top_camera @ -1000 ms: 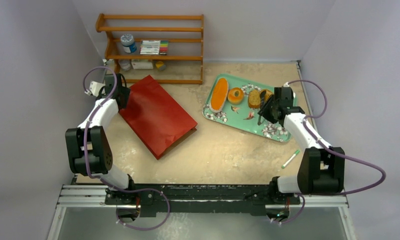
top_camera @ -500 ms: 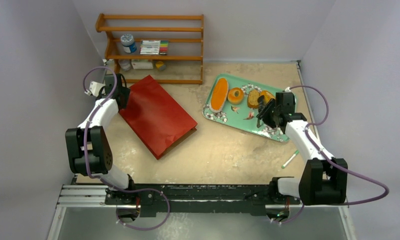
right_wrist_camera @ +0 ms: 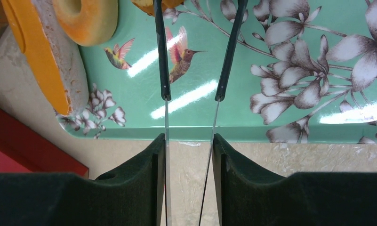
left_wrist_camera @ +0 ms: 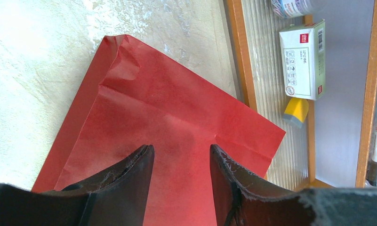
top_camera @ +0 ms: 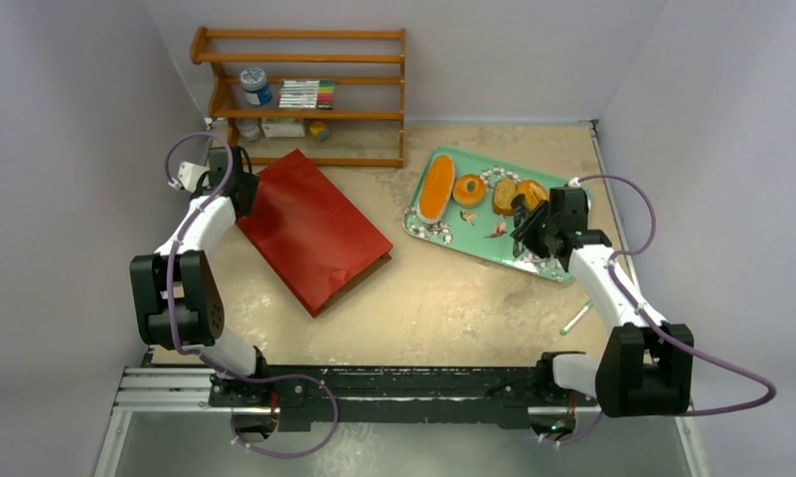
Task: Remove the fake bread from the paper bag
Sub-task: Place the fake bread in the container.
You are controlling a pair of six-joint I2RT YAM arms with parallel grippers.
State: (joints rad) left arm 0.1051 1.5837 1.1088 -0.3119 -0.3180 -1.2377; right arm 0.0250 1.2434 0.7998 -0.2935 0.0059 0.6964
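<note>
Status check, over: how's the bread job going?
Left gripper open over paper bag. Right gripper shut on tongs. Fake bread on tray. Nothing blocking.

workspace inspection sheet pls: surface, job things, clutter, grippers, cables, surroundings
surface: beige table, worn and mottled, no spills seen
job things: red paper bag lying flat on the left; four bread pieces on the green tray on the right; bag's inside hidden
clutter: green pen near the right arm's base
grippers: left fingers apart over the bag; right fingers shut on tongs above the tray
cables: purple cables looped along both arms
surroundings: wooden shelf at the back with a jar, markers and a box; plain grey walls
</note>
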